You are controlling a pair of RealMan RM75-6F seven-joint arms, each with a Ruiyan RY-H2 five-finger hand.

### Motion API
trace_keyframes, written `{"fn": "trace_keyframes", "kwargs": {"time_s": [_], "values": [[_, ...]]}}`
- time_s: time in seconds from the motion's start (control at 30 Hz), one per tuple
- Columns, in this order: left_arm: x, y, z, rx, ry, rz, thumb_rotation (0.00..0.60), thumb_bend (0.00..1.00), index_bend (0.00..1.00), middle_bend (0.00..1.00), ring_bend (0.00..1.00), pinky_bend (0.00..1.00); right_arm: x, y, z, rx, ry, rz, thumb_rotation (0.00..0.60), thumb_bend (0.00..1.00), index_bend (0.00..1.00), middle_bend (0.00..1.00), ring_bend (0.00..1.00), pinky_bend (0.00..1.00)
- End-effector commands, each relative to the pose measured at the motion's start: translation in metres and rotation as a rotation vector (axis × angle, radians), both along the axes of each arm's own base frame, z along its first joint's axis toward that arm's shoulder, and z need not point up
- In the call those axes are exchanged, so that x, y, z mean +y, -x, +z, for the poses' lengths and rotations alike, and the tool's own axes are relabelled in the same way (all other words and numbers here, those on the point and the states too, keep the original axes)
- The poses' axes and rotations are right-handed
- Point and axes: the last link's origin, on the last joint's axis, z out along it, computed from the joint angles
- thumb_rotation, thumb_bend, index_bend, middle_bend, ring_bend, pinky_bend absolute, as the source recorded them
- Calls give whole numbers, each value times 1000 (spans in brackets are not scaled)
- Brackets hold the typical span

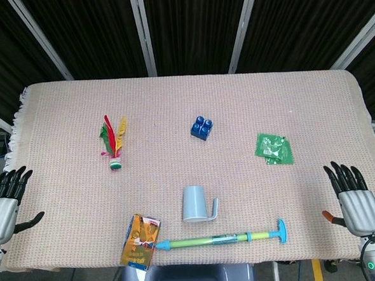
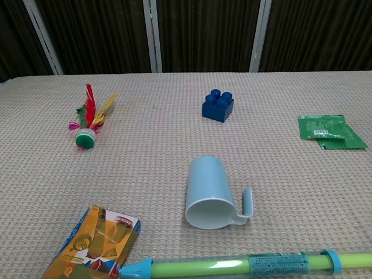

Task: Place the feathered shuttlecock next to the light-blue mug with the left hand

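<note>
We note the left hand [image 1: 5, 206] hovering open, fingers spread, at the table's left edge, holding nothing. The feathered shuttlecock [image 1: 114, 142] lies well ahead of it and to its right, apart from the light-blue mug [image 1: 194, 204], which lies further right. At the far right, the right hand [image 1: 355, 201] is likewise open and empty.

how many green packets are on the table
2. The green packets lie flat on the right part of the table, right of the blue brick. Nothing visible could hide another.
</note>
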Motion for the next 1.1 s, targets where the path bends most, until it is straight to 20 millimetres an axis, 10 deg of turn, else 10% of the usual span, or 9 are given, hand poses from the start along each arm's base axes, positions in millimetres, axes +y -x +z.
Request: {"fn": "trace_keyframes", "kwargs": {"time_s": [0.03,0.4,0.73,1.1], "values": [[1,0,-2,14,-5,-3,556,179,0,0,0,0,1,-1,0,-4,-1,2,600,8,0,0,0,0],[36,6,-15,36,44,0,558,192,46,0,0,0,-3,-4,-4,0,-16,28,600,8,0,0,0,0],[135,-6,-41,245,34,-77,560,233,268,0,0,0,-24,0,-15,6,-46,2,600,4,0,0,0,0],[209,-29,-74,291,90,-116,555,237,264,0,0,0,-39,6,-15,31,-19,-36,600,3,0,0,0,0]]}}
